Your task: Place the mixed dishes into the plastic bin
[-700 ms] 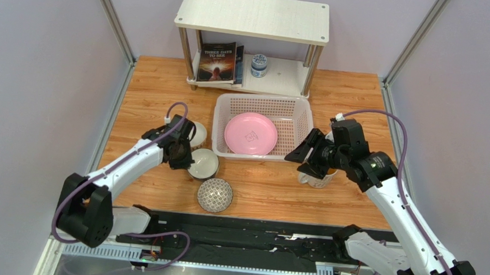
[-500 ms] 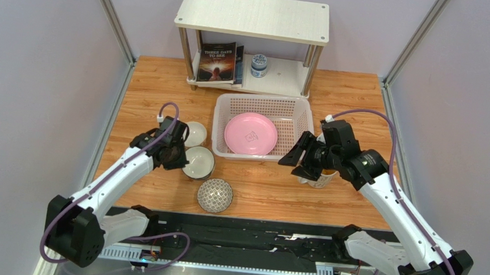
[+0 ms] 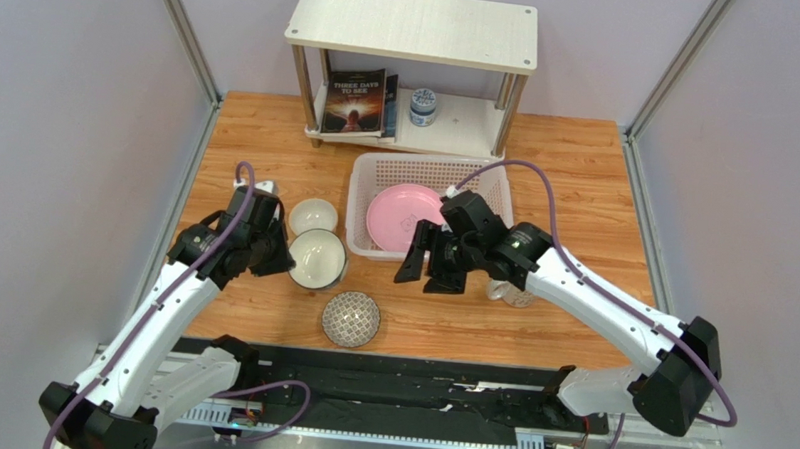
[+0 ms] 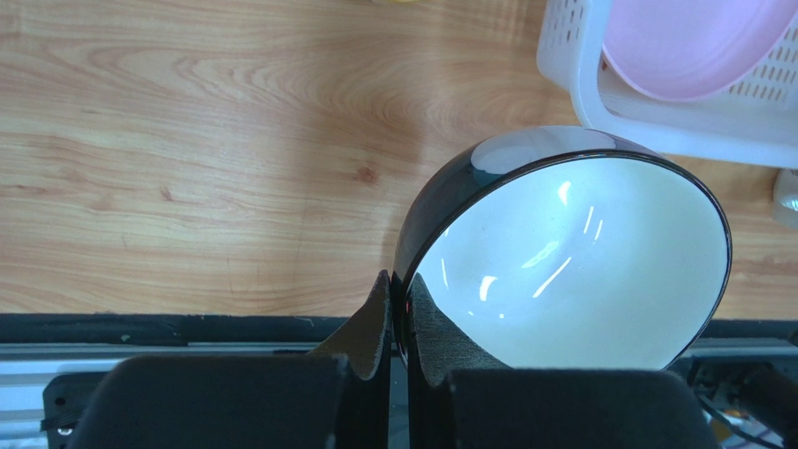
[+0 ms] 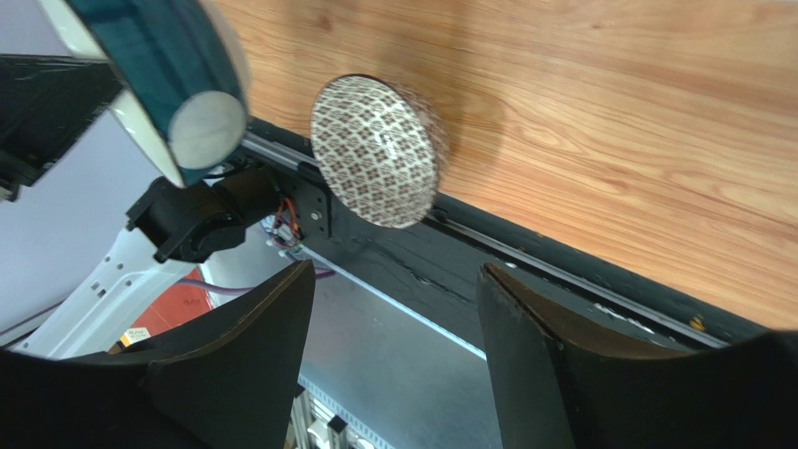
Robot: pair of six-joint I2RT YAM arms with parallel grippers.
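Logged white bowl (image 4: 571,262) (glossy white inside, dark glaze outside) pinched at its rim by left gripper (image 4: 397,313), one finger inside and one outside, jaws narrowed to the wall's thickness. Read it as lifted and tilted toward the left edge of the table (image 3: 272,140), just left of plastic bin (image 3: 376,180). Confirmed from right wrist view: foot ring clear of the wood.

Judged it glazed ceramic: stiff, fairly heavy for so thin a pinch, slippery, prone to chipping. Expected some swing about the pinch point. Advised a slow carry and a low release onto the lattice base, not a drop.

Found pink plate (image 3: 407,217) already lying in the bin. Noted second white bowl (image 3: 312,215) upright just behind the held one. Noted patterned bowl (image 3: 351,318) upright by the near edge, apart from both. Took the rim as the only sensible hold on each, given walls too wide and round for the jaws.

Recorded right gripper (image 5: 393,271) empty, jaws spread wide, between the bin's near wall and the patterned bowl, facing that bowl. Spotted mug (image 3: 512,294) partly hidden behind the right arm, off the bin's near-right corner; could not make out its handle.
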